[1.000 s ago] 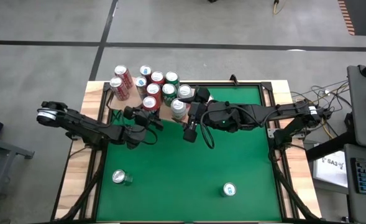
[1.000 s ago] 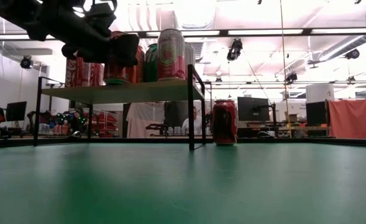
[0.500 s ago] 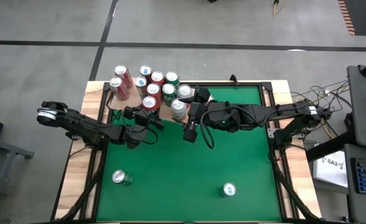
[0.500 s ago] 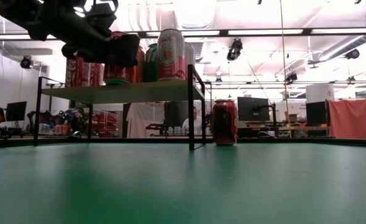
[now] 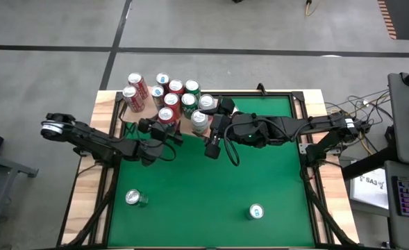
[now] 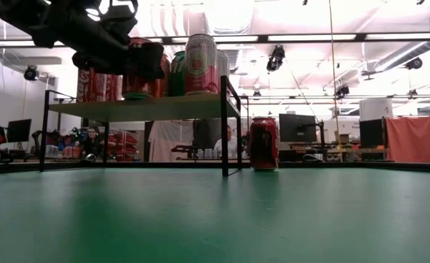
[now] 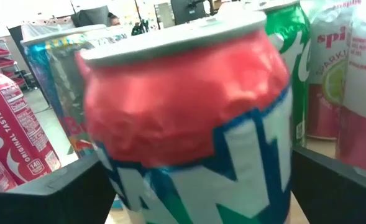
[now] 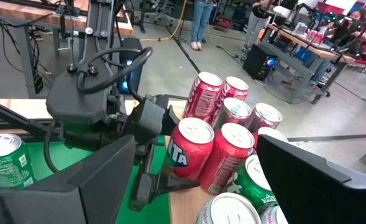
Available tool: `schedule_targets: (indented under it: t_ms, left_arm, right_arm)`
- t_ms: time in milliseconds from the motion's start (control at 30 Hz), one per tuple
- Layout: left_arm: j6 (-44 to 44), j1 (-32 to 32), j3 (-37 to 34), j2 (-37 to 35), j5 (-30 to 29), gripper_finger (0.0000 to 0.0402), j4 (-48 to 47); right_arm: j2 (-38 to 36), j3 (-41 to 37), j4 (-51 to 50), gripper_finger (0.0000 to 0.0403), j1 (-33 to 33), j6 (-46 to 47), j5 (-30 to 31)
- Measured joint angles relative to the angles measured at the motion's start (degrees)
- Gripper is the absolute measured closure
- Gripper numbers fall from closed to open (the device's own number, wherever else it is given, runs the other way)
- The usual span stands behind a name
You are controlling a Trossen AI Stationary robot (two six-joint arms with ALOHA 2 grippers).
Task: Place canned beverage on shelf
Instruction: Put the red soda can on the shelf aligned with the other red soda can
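The shelf (image 6: 149, 108) stands at the table's far left, a pale board on dark legs. Several cans stand upright on it. Among them is a red Fanta can (image 7: 189, 118), also in the high view (image 5: 166, 114), at the shelf's near edge. My left gripper (image 5: 167, 121) reaches in level from the left and is open. Its fingers (image 7: 46, 193) stand on either side of that can with narrow gaps. My right gripper (image 5: 211, 146) hovers open and empty above the table, right of the shelf.
Red, green and pink cans (image 5: 176, 94) crowd the shelf behind the Fanta can. Two cans (image 5: 135, 198) (image 5: 256, 211) stand on the green table near its front edge. A red can (image 6: 263, 144) stands on the table beside the shelf's dark end panel (image 6: 224, 124).
My left gripper has opened and let go of the red Fanta can, which stays upright on the shelf. Neither arm has otherwise moved.
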Motion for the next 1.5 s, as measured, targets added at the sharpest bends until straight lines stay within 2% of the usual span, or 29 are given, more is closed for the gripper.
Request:
schedule_targets:
  t_ms: [633,1200,1500]
  left_arm:
    - [4.86,-0.85,0.24,-5.87,-0.32,0.0002,0.09]
    - [18.01,-2.49,8.15,-6.2,-0.43,0.0002,-0.44]
    - [30.29,-9.63,14.32,-6.22,-7.9,0.0002,-0.91]
  right_arm:
    - [0.0,0.0,0.02,0.0076,0.0,0.74,-0.02]
    - [0.0,0.0,0.01,0.0076,0.0,0.87,-0.02]
    - [-0.11,0.0,-0.09,0.0076,0.0,0.62,-0.02]
